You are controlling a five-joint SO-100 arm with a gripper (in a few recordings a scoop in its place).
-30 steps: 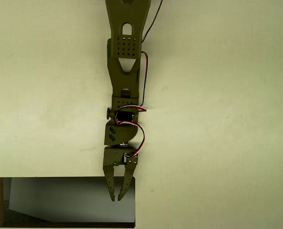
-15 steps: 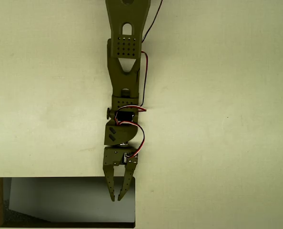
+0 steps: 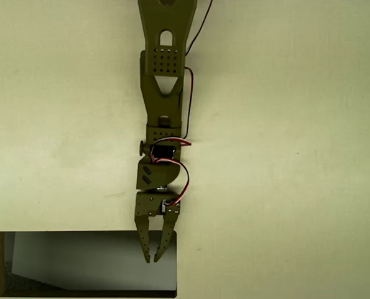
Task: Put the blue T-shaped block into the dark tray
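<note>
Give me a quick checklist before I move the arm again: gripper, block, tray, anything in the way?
1. Gripper position: over the right part of the tray in the overhead view, fingertips inside its outline. Ok.
2. Gripper opening: fingers close together, tips nearly touching, nothing seen between them. Not ok for a grasp.
3. Blue block located: I cannot find it on the table or in the tray. Cannot tell.
4. Tray: lies flat at the lower left, its inside looks bare. Ok.
5. Cable along the arm: hangs free of the fingers. Ok.
</note>
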